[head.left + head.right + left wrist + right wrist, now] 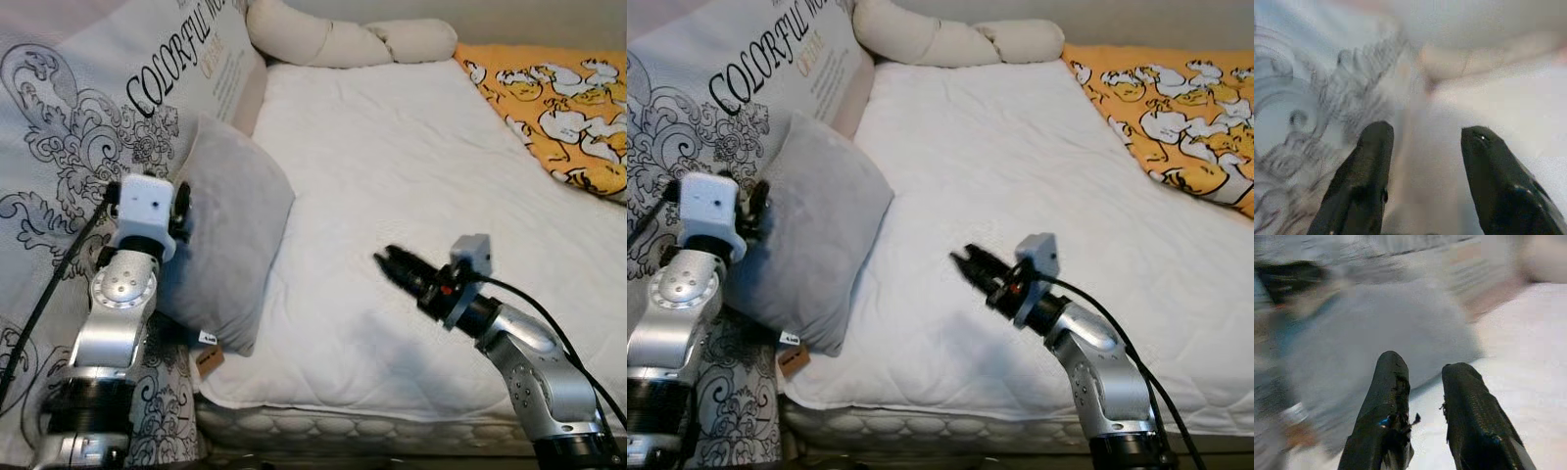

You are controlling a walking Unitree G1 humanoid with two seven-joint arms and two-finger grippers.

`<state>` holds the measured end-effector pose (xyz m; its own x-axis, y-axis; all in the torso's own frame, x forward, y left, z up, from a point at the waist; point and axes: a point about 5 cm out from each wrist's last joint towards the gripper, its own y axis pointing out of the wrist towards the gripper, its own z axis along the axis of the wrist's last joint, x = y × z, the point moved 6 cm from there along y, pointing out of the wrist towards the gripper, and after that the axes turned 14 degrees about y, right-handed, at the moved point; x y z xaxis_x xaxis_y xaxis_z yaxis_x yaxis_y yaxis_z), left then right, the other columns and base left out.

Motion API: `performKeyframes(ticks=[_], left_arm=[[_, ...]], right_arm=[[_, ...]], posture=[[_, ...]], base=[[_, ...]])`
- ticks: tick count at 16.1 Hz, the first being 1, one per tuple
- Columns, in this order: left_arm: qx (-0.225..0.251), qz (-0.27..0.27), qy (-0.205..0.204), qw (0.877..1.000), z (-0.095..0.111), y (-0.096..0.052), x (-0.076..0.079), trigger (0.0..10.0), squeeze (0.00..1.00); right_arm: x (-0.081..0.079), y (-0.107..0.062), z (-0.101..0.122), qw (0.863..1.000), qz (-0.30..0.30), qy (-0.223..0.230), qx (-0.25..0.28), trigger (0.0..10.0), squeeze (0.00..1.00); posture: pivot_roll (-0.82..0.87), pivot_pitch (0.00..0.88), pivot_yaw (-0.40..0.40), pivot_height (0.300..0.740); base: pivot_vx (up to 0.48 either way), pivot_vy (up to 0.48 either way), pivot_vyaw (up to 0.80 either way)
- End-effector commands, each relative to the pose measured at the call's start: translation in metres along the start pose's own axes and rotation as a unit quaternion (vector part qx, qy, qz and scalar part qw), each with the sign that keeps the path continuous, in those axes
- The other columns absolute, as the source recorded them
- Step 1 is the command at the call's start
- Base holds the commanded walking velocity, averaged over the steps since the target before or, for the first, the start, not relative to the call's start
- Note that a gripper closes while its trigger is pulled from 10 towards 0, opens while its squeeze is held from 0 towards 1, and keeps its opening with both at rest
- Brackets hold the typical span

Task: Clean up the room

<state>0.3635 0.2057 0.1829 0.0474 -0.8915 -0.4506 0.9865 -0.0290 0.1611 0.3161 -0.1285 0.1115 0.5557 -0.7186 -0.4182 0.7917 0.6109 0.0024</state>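
Pillows Waiting at the Bed's Edge

Mattress (392,196) first: we see its white quilted cover spread across most of the head views, running from 6 o'clock up to 12. At 2 o'clock an orange blanket (549,98) printed with white ducks lies bunched along the far side, likely still to be straightened. At 12 o'clock a long cream bolster (333,39) lies across the head of the bed.

At 10 o'clock a big patterned cushion (78,127) leans against the mattress side; we read "COLORFUL" on it in black capitals, with smaller orange and grey lines beneath that we cannot make out. Propped against it, at 9 o'clock, is the grey pillow (230,240), tilted on its corner and hanging over the mattress edge, with a small tag (208,358) dangling at its lower corner. We judge this pillow to be the thing in hand.

Our left gripper (1422,142) is raised at the pillow's edge, fingers spread wide with nothing between them. Our right gripper (1422,374) hovers above the mattress at 5 o'clock, pointing towards the pillow, its fingers slightly apart and empty.
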Motion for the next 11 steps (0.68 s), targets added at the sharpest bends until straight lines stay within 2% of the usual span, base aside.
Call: performKeyframes(ticks=[1, 2, 3, 4, 5, 7, 8, 11], left_arm=[[0.030, -0.036, -0.040, 0.998, 0.022, -0.006, 0.015, 10.0, 1.00], [0.029, -0.052, -0.056, 0.997, 0.025, -0.014, 0.025, 10.0, 1.00], [0.013, -0.069, -0.069, 0.995, 0.020, -0.026, 0.041, 10.0, 1.00], [0.008, -0.074, -0.069, 0.995, 0.018, -0.029, 0.045, 10.0, 1.00], [0.000, -0.076, -0.066, 0.995, 0.013, -0.034, 0.050, 10.0, 1.00], [-0.028, -0.069, -0.046, 0.996, -0.003, -0.045, 0.050, 10.0, 1.00], [-0.053, -0.063, -0.026, 0.996, -0.017, -0.052, 0.043, 10.0, 1.00], [-0.081, -0.061, -0.010, 0.995, -0.032, -0.060, 0.039, 10.0, 1.00]], right_arm=[[0.021, -0.007, 0.006, 0.997, -0.074, -0.012, 0.022, 10.0, 0.00], [0.027, -0.011, 0.004, 0.994, -0.104, -0.006, 0.025, 10.0, 0.00], [0.025, -0.013, -0.003, 0.993, -0.116, 0.022, 0.025, 10.0, 0.05], [0.022, -0.013, -0.006, 0.993, -0.113, 0.035, 0.024, 10.0, 0.05], [0.021, -0.011, -0.006, 0.992, -0.116, 0.032, 0.027, 10.0, 1.00], [0.016, -0.008, -0.004, 0.991, -0.126, 0.023, 0.050, 10.0, 1.00], [0.015, -0.010, -0.003, 0.987, -0.145, 0.002, 0.071, 10.0, 1.00], [0.030, -0.019, -0.004, 0.974, -0.207, 0.014, 0.086, 10.0, 1.00]], posture=[[-0.04, 0.000, -0.023, 0.740], [-0.05, 0.000, -0.022, 0.740], [-0.05, 0.000, -0.022, 0.740], [-0.05, 0.000, -0.022, 0.740], [-0.04, 0.000, -0.035, 0.740], [-0.03, 0.000, -0.054, 0.740], [-0.03, 0.000, -0.055, 0.740], [-0.03, 0.000, -0.060, 0.740]], base=[[0.000, 0.000, 0.00], [0.000, 0.000, 0.00], [0.000, 0.000, 0.00], [0.000, 0.000, 0.00], [0.000, 0.000, 0.00], [0.000, 0.000, 0.00], [0.000, -0.401, 0.00], [0.000, -0.400, 0.00]])
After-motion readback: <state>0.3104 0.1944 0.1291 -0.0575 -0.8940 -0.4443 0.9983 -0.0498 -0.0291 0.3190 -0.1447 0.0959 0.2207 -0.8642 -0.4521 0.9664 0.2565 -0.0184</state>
